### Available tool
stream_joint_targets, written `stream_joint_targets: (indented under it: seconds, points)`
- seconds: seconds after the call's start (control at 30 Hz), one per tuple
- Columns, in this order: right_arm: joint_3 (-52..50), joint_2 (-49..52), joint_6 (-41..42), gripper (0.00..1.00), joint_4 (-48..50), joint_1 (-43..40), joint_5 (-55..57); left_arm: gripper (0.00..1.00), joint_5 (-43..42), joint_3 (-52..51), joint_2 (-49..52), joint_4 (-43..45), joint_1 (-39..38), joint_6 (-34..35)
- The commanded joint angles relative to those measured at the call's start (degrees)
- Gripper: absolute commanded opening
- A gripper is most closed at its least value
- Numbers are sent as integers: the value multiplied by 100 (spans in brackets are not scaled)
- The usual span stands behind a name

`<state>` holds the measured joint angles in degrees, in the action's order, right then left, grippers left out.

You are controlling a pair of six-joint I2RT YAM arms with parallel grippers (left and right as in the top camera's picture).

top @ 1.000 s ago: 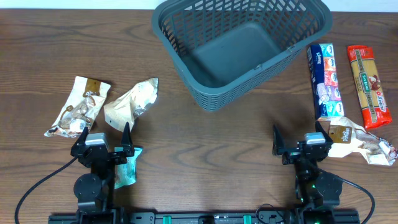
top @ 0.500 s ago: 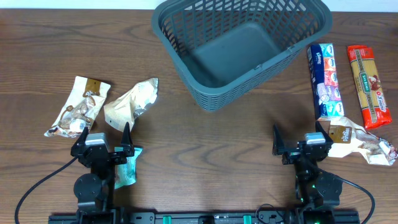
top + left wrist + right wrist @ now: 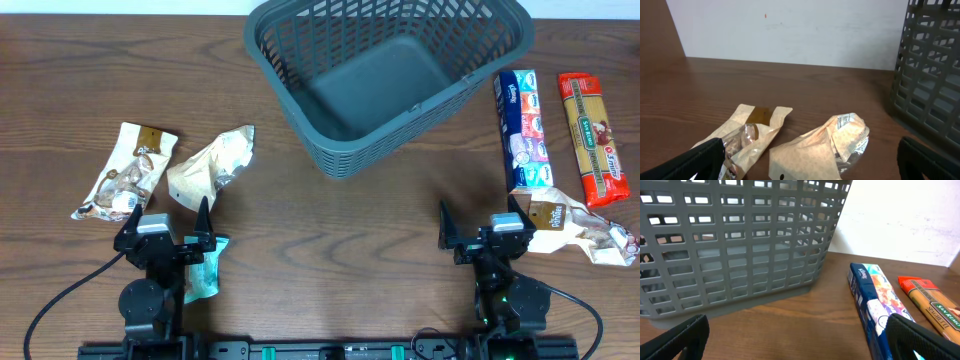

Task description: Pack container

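The container (image 3: 345, 150), a big grey-blue lattice basket, stands empty at the back centre of the table; its wall fills the left of the right wrist view (image 3: 740, 245) and the right edge of the left wrist view (image 3: 930, 75). My left gripper (image 3: 166, 225) rests open near the front left, with two beige snack packets (image 3: 125, 170) (image 3: 212, 165) just beyond it. In the left wrist view the gripper (image 3: 807, 165) holds nothing. My right gripper (image 3: 480, 225) is open at the front right, and in its own wrist view (image 3: 800, 340) bare wood and part of the blue packet show between the jaws.
A small teal packet (image 3: 203, 275) lies beside the left arm's base. On the right lie a blue packet (image 3: 523, 130), a red-orange long pack (image 3: 590, 138) and a crumpled beige packet (image 3: 580, 228). A white wall stands behind the table.
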<state>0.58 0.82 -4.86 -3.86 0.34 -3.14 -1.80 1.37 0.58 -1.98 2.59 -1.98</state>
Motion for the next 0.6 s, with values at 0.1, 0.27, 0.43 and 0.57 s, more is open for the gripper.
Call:
stream_joint_targets:
  seconds: [0.1,0.27,0.43,0.57]
  points:
    - [-26,-50,-55,99,-15,48,57,99,-354,-111,-35,-85,33,144]
    - [-26,-50,92,99,127,50,-13,99,-2293,42,-35,7,33,861]
    - [240,-50,243,99,586,44,20,99,-3567,566,-35,-258,26,1812]
    - [901,-50,245,99,243,33,20,99,-4155,1263,-31,-1161,17,1880]
